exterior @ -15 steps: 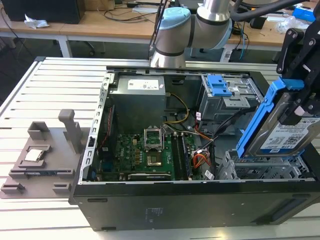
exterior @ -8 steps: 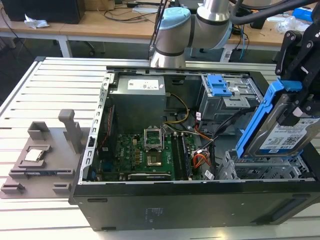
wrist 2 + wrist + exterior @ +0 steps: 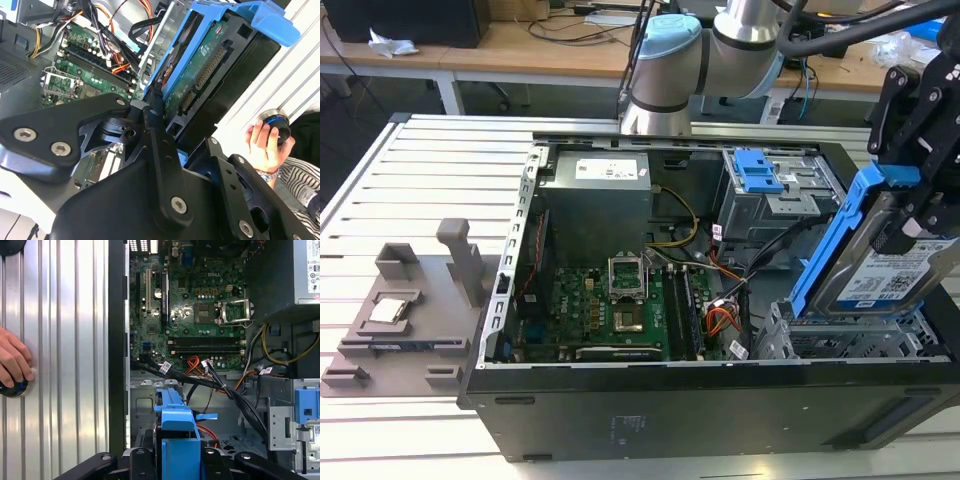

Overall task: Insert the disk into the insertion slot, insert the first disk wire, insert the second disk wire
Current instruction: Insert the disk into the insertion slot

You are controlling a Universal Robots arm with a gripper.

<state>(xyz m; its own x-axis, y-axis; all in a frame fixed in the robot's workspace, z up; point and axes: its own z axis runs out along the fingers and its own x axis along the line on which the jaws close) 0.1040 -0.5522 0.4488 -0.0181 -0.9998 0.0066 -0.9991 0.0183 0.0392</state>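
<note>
My gripper (image 3: 918, 195) is shut on the disk (image 3: 886, 277), a silver drive with a white-and-blue label in a bright blue caddy (image 3: 828, 252). It hangs tilted, its lower end just above the insertion slot (image 3: 840, 346), a low perforated silver cage in the open computer case's front corner at the exterior view's right. The second wrist view has the disk's green circuit side (image 3: 200, 75) between my black fingers (image 3: 156, 117). In the first wrist view the caddy (image 3: 175, 422) stands up from my gripper (image 3: 177, 460). Black disk wires (image 3: 225, 390) cross the case beside the cage.
A taller grey bay with a blue latch (image 3: 760, 178) stands behind the cage. The motherboard (image 3: 610, 310) and power supply (image 3: 595, 195) fill the case. A grey fixture (image 3: 400, 310) lies at the exterior view's left. A person's hand (image 3: 12, 365) rests on a knob beside the case.
</note>
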